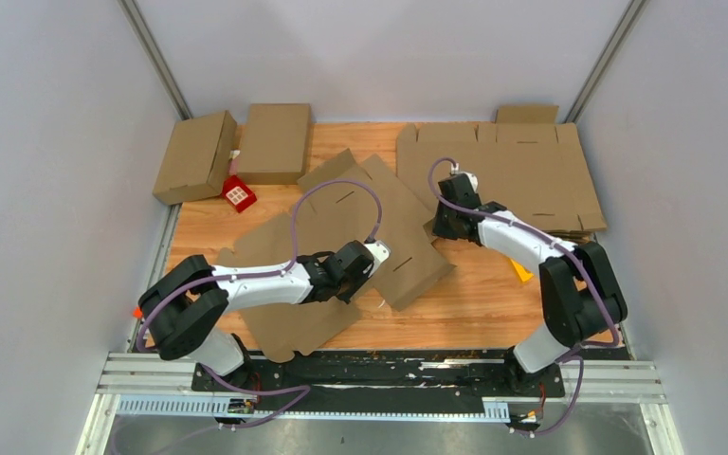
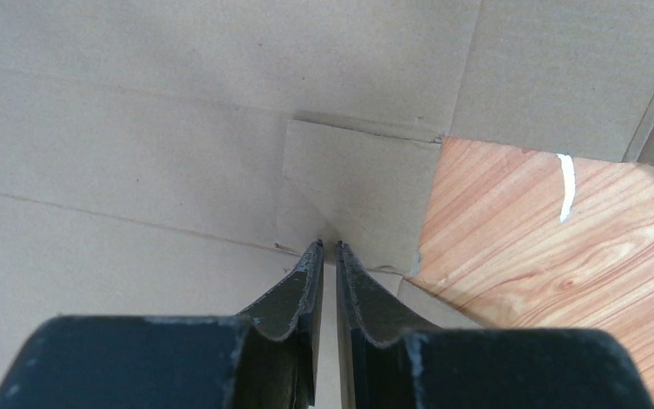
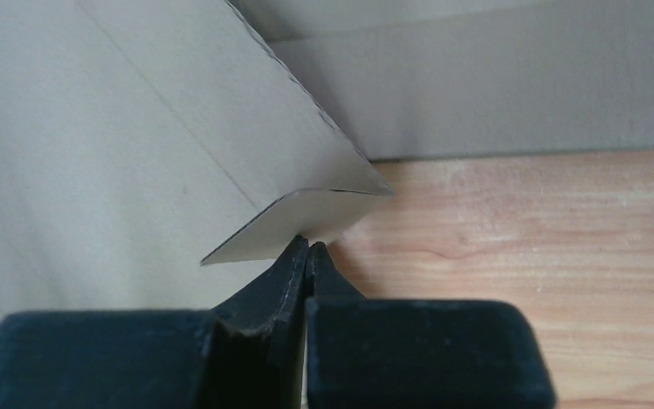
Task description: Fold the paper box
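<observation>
The paper box (image 1: 341, 213) is a flat brown cardboard blank spread across the middle of the wooden table (image 1: 474, 299). My left gripper (image 1: 376, 253) rests on its near-right part. In the left wrist view the gripper (image 2: 329, 245) has its jaws almost together, with a thin strip of cardboard (image 2: 136, 128) between them beside a small flap (image 2: 349, 179). My right gripper (image 1: 439, 226) is at the blank's right edge. In the right wrist view it (image 3: 308, 245) is shut, with its tips pressed against a raised corner of the cardboard (image 3: 306, 217).
Two folded boxes (image 1: 194, 154) (image 1: 273, 142) stand at the back left with a small red item (image 1: 238, 194) beside them. A stack of flat cardboard blanks (image 1: 512, 171) lies at the back right. A yellow piece (image 1: 521, 273) sits by the right arm.
</observation>
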Robot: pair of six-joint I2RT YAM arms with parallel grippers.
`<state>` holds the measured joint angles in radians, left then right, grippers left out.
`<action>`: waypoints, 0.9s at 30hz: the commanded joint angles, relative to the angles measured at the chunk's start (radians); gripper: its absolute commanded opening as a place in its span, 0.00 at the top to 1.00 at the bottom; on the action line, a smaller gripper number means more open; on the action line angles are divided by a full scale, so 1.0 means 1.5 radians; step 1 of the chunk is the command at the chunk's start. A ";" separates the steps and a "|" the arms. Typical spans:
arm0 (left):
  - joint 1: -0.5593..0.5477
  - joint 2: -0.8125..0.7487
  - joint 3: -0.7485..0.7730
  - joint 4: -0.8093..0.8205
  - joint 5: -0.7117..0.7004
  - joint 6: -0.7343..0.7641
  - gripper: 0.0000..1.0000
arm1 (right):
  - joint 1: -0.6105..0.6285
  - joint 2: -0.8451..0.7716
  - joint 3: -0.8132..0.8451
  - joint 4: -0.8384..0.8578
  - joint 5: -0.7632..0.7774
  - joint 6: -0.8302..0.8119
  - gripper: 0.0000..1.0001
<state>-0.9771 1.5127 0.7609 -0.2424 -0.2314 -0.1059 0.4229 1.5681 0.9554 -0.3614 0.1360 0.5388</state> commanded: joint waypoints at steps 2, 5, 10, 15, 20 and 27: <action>0.001 0.014 0.006 -0.010 0.002 0.005 0.82 | -0.001 0.039 0.073 0.015 -0.017 -0.027 1.00; 0.001 0.021 0.010 -0.013 0.001 0.006 0.82 | -0.001 0.074 0.095 0.009 -0.016 -0.031 1.00; 0.001 0.023 0.011 -0.017 -0.002 0.005 0.82 | -0.001 0.128 0.116 0.002 -0.009 -0.032 1.00; 0.001 0.011 0.005 -0.012 0.001 0.004 0.82 | -0.008 0.176 0.109 -0.003 0.002 -0.022 1.00; 0.001 0.004 0.002 -0.011 0.011 0.003 0.82 | -0.022 0.186 0.085 0.005 -0.046 -0.008 1.00; 0.001 -0.043 -0.020 0.003 0.003 -0.003 0.82 | -0.022 0.133 0.016 0.004 -0.057 -0.004 1.00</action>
<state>-0.9771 1.5078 0.7586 -0.2428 -0.2337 -0.1059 0.3935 1.7790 1.0737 -0.3210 0.0608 0.5190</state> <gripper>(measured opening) 0.183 0.009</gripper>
